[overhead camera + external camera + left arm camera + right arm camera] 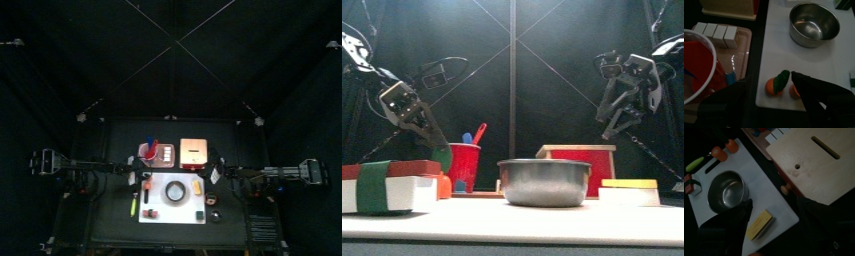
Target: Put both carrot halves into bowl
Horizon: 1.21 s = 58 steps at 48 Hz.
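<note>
Left wrist view gave the best look at the action: the left gripper (764, 92) hung low over the white mat (817, 65) with its jaws spread wide apart and nothing between them, and the two carrot halves sat right there by the jaw tips. One carrot half (773, 88) lay on the mat with a green piece (782, 79) resting against it, and the other carrot half (795, 91) lay just beside it, partly hidden behind one dark jaw. The bowl (814, 23) stood farther along the same mat, well apart from both pieces, and it was bare inside. Beside the mat, a red cup (697, 67) stood on a pale tray (741, 55) with a row of white blocks (719, 33). From the front, the bowl stood at centre, the red cup to its left, and both arms hung above the table. The right gripper (774, 210) was up over the bowl's right side, jaws open and holding nothing, with a yellow block (760, 224) on the mat below and the tan box (817, 163) near it.
</note>
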Available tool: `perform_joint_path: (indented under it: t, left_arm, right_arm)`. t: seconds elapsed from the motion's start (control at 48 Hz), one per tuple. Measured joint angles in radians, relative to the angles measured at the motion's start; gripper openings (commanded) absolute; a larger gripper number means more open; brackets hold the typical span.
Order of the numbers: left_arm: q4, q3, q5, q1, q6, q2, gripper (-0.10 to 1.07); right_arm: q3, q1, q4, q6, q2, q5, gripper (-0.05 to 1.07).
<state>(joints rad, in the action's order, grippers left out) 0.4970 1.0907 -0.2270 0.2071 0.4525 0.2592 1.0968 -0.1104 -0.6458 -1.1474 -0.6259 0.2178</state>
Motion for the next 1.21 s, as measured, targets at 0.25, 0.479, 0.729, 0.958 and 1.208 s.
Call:
perform_joint_path:
  t: [0.25,0.479,0.729,0.958,1.208]
  left_arm:
    - [-0.023,-0.026,-0.003,-0.002,-0.011,-0.081,0.91]
    - [-0.051,-0.026,0.012,-0.012,-0.012,-0.08,0.66]
    - [-0.054,-0.028,0.021,-0.021,-0.012,-0.077,0.45]
    - [-0.054,-0.072,0.025,-0.055,-0.014,-0.023,0.43]
    - [-0.052,-0.216,0.106,-0.1,-0.014,-0.006,0.43]
  right_arm:
    - [0.017,-0.002,0.003,0.0,0.002,0.037,1.0]
    - [0.017,-0.005,0.003,0.002,0.0,0.044,1.0]
    - [0.018,-0.006,0.005,0.0,0.002,0.046,1.0]
    - [0.02,-0.006,0.006,-0.002,0.0,0.048,1.0]
    - [0.021,-0.006,0.006,-0.002,0.0,0.048,1.0]
